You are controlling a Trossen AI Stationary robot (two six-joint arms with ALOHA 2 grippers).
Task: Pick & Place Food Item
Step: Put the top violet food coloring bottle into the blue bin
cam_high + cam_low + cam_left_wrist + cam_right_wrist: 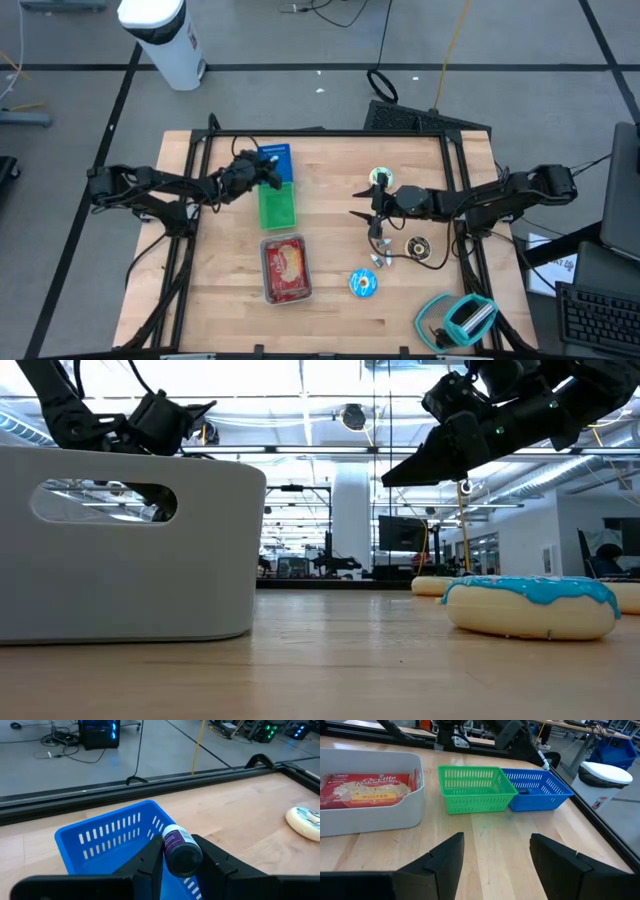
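From above, the left gripper [262,170] is seen over the slatted blue plastic basket [276,160], beside the green mesh basket [277,206]; the right gripper [372,213] hangs over bare wood.

At table level, a ring doughnut with glossy blue icing [532,606] lies right of the smooth grey bin [130,550].

From the left wrist, a small dark cylindrical bottle with a purple label [179,850] is pinched between narrowly parted fingers [151,860].

From the right wrist, the fingers [445,857] are spread wide, gripping nothing; a red popcorn packet [367,787] lies in the bin.
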